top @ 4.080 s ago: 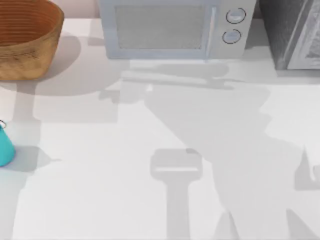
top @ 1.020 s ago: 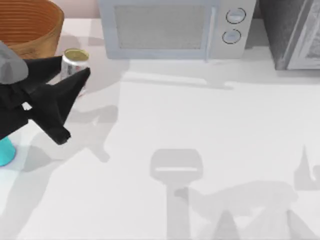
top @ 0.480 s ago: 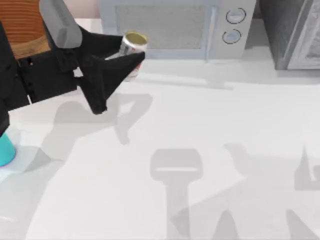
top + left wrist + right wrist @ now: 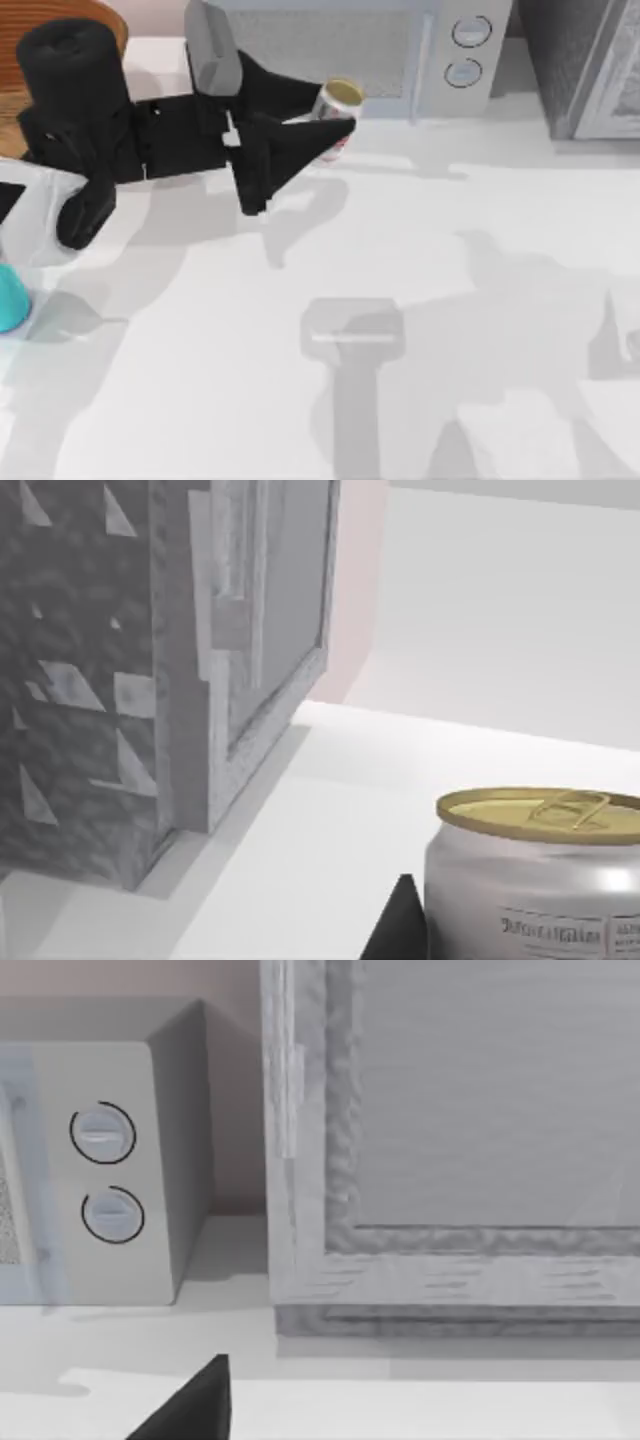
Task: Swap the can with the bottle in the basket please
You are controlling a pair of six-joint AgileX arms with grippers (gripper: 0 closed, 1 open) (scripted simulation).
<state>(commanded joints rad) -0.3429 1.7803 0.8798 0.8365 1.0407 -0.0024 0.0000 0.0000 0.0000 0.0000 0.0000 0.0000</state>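
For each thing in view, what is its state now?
can: held in the left gripper, gold top up, in front of the microwave
bottle: standing on the table, at its left edge
basket: behind the left arm
microwave: door closed

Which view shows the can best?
Left wrist view: the can is close, gold top and label readable. Top view shows it small, held by the left end effector near the microwave.

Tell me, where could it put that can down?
The wide bare tabletop in front of the microwave is free. The back left is crowded: the basket, the bottle and the left tool holding the can.
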